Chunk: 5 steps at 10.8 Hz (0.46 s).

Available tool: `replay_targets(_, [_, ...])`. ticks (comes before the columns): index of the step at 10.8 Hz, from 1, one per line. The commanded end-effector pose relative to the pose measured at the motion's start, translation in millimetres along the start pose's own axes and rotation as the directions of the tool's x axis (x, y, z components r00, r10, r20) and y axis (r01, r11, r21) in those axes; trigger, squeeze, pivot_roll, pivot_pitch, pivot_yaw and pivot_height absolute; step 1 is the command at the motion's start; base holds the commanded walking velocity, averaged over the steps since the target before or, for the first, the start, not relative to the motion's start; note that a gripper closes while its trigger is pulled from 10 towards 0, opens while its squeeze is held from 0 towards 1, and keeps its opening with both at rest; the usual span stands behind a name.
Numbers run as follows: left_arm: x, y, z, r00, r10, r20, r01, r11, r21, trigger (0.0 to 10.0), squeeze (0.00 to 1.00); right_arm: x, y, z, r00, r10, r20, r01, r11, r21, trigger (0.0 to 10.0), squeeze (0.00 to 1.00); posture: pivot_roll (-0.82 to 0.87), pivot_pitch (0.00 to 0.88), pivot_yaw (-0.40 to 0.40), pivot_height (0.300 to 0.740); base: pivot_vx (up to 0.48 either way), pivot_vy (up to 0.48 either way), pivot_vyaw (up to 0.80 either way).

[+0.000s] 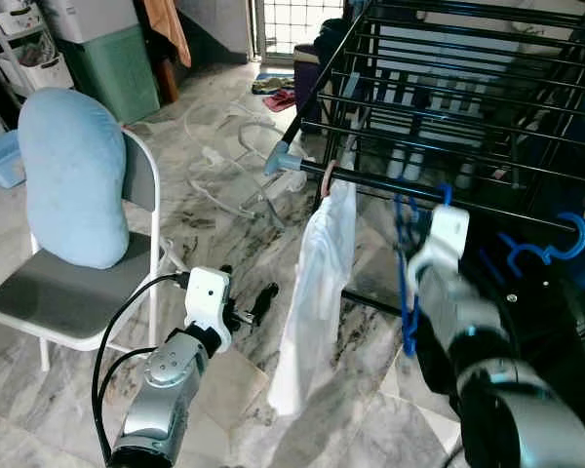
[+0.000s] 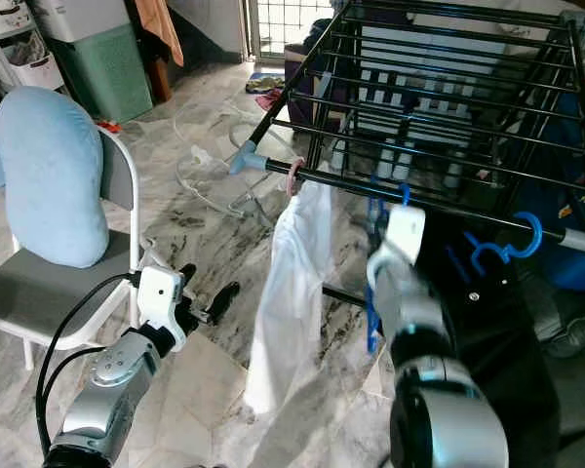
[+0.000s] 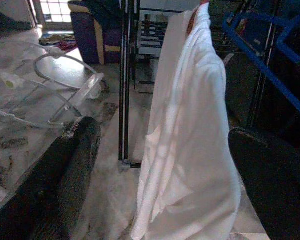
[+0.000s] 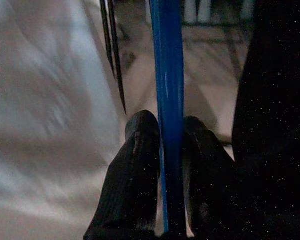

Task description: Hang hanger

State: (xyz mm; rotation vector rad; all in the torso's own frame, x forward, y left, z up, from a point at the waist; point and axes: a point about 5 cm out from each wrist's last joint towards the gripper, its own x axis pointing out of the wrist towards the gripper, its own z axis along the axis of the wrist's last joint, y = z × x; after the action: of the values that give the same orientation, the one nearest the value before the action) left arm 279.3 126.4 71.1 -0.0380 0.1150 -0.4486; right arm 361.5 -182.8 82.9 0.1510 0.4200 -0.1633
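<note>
A black drying rack [image 1: 448,107] stands ahead on the right. From its front rail a white shirt [image 1: 317,292] hangs on a pink hanger [image 1: 328,178]. Just right of the shirt, a blue hanger [image 1: 407,292] hangs with its hook [image 1: 447,193] at the rail. My right gripper [image 4: 170,145] is shut on the blue hanger's bar [image 4: 168,75], below the rail; in the eye views my wrist hides the fingers. My left gripper [image 1: 253,304] is held low, left of the shirt, open and holding nothing, its fingers [image 3: 65,170] pointing at the shirt [image 3: 190,140].
A second blue hanger hook [image 1: 551,246] with a dark garment [image 1: 546,331] sits further right on the rail. A grey folding chair [image 1: 49,292] with a light blue cushion [image 1: 73,175] stands at my left. A clear hose [image 1: 224,156] lies on the marble floor.
</note>
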Motion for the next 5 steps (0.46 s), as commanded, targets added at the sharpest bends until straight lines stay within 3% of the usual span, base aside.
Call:
replay_targets(1, [1.3,-1.7,2,1.0,-0.014,-0.002,0.014,1.0,0.015,10.0,0.0,-0.1,0.9,5,1.0,0.002,0.03,-0.002,1.0,-0.022,10.0,1.0,-0.06,0.047,0.017,0.74,0.0,0.0,0.0])
replay_targets(3, [1.3,-1.5,2,1.0,-0.007,0.002,0.007,1.0,0.015,10.0,0.0,-4.4,-2.0,18,0.986,-0.005,0.167,0.025,0.992,-0.121,10.0,1.0,-0.06,0.047,0.018,0.74,0.0,0.0,0.0])
replay_targets(5, [1.1,1.0,3,1.0,0.024,0.007,-0.024,1.0,0.007,10.0,0.0,-17.4,-3.6,14,0.956,0.022,0.292,0.043,0.976,-0.212,10.0,1.0,-0.06,0.051,0.018,0.74,0.0,0.0,0.0])
